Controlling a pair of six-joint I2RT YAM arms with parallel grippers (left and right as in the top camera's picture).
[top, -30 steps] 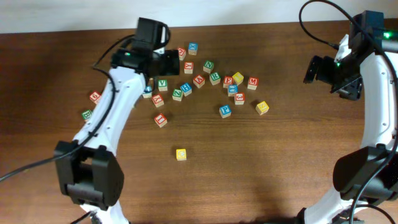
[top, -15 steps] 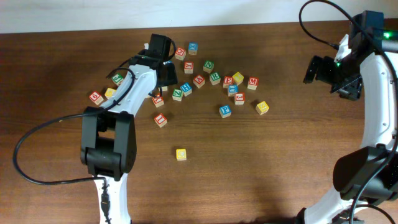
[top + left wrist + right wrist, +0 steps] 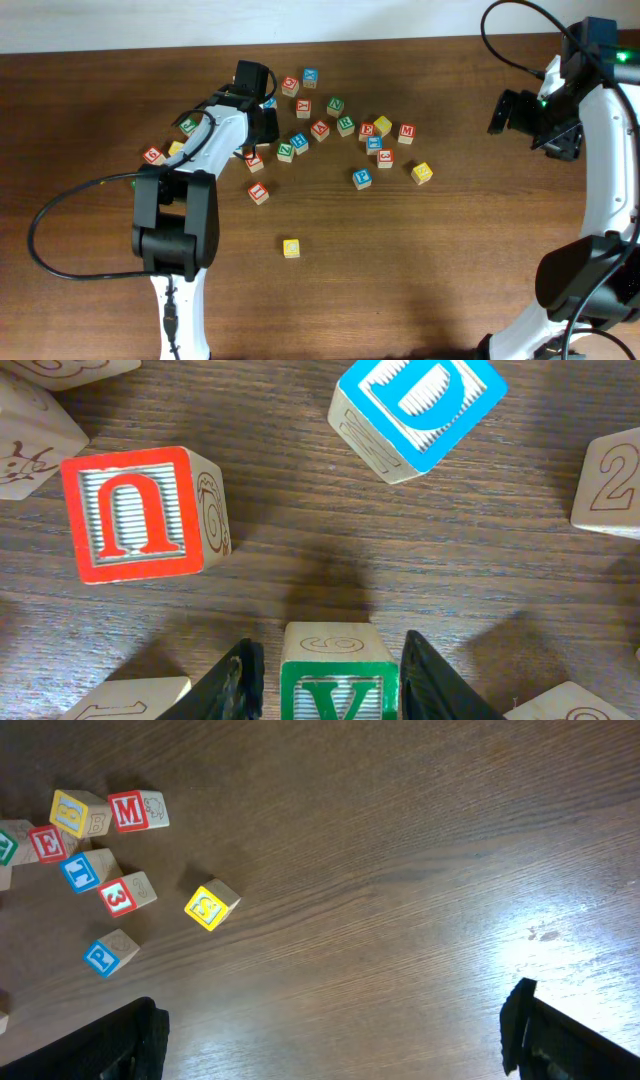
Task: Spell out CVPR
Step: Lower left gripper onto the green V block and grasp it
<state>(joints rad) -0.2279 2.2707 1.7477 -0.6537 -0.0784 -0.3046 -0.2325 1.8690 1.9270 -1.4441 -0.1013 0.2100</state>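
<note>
While the yellow C block (image 3: 291,247) sits alone nearest the robot, the blue P block (image 3: 362,178) lies farther back, and the green R block (image 3: 345,126) farther still. Back there too, the left claw (image 3: 332,660) has one finger on each side of the green V block (image 3: 338,695), with a small gap showing, not pinching. The right claw (image 3: 335,1020) is spread wide and empty.
</note>
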